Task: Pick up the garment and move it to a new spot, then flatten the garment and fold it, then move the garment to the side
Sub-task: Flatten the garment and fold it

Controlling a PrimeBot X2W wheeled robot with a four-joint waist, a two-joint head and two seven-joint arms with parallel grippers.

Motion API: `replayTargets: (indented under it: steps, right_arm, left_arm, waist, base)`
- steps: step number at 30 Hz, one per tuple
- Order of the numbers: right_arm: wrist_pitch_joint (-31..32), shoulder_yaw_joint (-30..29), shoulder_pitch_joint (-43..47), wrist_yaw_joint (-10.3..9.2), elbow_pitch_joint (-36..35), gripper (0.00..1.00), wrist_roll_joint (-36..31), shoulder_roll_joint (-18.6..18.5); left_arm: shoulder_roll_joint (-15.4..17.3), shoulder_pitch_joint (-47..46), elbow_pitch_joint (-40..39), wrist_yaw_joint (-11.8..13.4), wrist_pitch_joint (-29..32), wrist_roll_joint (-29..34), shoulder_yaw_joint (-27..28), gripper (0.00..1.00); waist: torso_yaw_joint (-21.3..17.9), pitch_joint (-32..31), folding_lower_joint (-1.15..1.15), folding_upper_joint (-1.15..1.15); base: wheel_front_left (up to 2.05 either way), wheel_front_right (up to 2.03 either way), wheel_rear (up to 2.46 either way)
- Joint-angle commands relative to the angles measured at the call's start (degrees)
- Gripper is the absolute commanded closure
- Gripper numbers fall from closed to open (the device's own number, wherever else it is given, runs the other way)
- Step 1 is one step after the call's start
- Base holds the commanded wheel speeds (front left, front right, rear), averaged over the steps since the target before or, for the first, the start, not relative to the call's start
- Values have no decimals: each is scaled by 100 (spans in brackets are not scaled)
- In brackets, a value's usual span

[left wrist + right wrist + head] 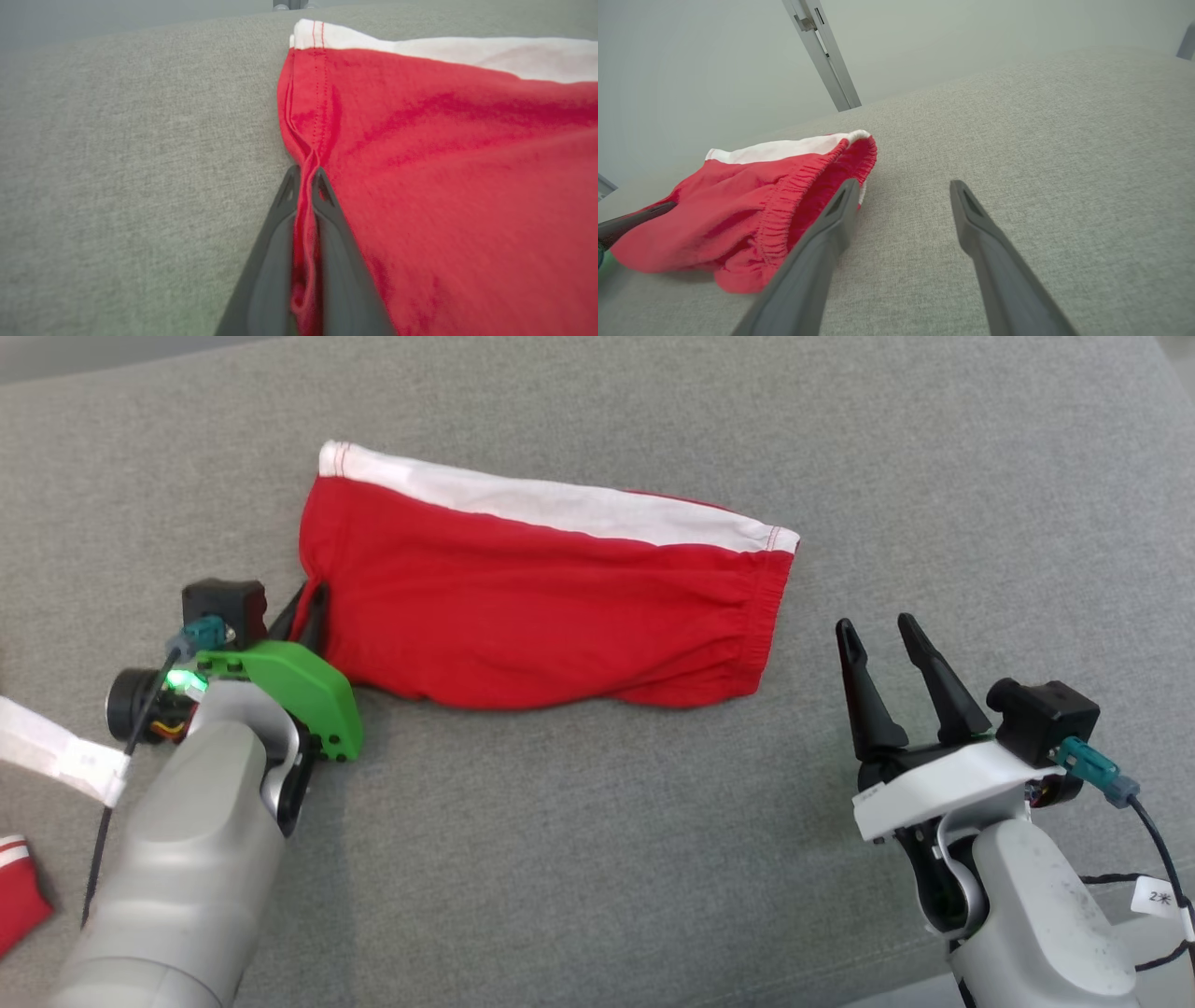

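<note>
The garment (541, 607) is red cloth with a white band along its far edge and a gathered elastic hem at its right end. It lies folded flat on the grey fabric surface (597, 859). My left gripper (313, 602) is shut on the garment's left hem, and in the left wrist view a pinched red fold (306, 219) runs between the fingers of that gripper (306, 170). My right gripper (878, 630) stands open to the right of the elastic end, touching nothing. In the right wrist view the garment (738, 210) lies left of the open right gripper (903, 184).
Another piece of red cloth with white trim (19, 896) lies at the lower left edge, with a white strip (56, 751) just above it. A grey metal post (826, 56) rises beyond the far edge of the surface.
</note>
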Motion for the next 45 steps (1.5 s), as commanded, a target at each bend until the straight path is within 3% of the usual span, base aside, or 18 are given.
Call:
replayTargets:
  steps: [1, 7, 18, 19, 20, 27, 34, 40, 41, 42, 43, 45]
  right_arm:
    - [-28, -47, 106, -6, 73, 0, -69, -24]
    - [-29, -126, 357, -6, 290, 0, -448, -23]
    - [-28, -3, 572, -6, 342, 0, -734, -24]
    - [-28, 49, 517, -6, 325, 0, -727, -23]
    - [-28, 94, 440, -6, 300, 0, -732, -24]
    - [-28, 383, -270, -6, 732, 0, -947, -25]
    - [-27, 256, -898, -6, 2316, 0, -1179, -24]
    - [-8, 516, -1008, -6, 3116, 0, -661, -24]
    - [2, 586, -997, -7, 3177, 23, -582, -20]
    - [14, 679, -970, -6, 3226, 58, -454, -11]
    - [28, 816, -932, -2, 3298, 100, -234, 3]
    - [30, 840, -916, -3, 3303, 100, -54, 12]
  left_arm:
    - [-10, 278, 109, 18, -32, -68, 33, 100]
    - [-171, 934, 71, 173, -122, -225, 277, 100]
    - [-365, 2242, -1306, 673, -140, 128, 854, 100]
    - [-381, 2317, -1429, 712, -141, 171, 917, 68]
    - [-405, 2401, -1562, 736, -140, 243, 965, 0]
    - [-546, 2734, -2318, 737, -140, 719, 1261, 0]
    - [-693, 2771, -2752, 568, -141, 1142, 1477, 0]
    - [-786, 2750, -2807, 417, -141, 1355, 1661, 0]
    - [-797, 2730, -2814, 399, -141, 1383, 1685, 0]
    - [-807, 2716, -2819, 393, -141, 1422, 1719, 0]
    - [-833, 2719, -2823, 365, -141, 1477, 1779, 0]
    - [-844, 2747, -2818, 348, -141, 1512, 1843, 0]
  waist:
    - [193, -330, 0, 0]
    - [492, -795, 0, 0]
    - [1009, -1152, 0, 0]
    - [1032, -1147, 0, 0]
    - [1071, -1134, 0, 0]
    - [1258, -974, 0, 0]
    - [1512, -778, 0, 0]
    - [1639, -597, 0, 0]
    - [1653, -578, 0, 0]
    - [1667, -561, 0, 0]
    - [1682, -550, 0, 0]
    - [1675, -547, 0, 0]
  base:
    - [0, 0, 0]
    - [0, 0, 0]
    - [0, 0, 0]
    - [0, 0, 0]
    - [0, 0, 0]
    - [0, 0, 0]
    - [0, 0, 0]
    - [0, 0, 0]
    - [0, 0, 0]
    - [0, 0, 0]
    - [0, 0, 0]
    - [0, 0, 0]
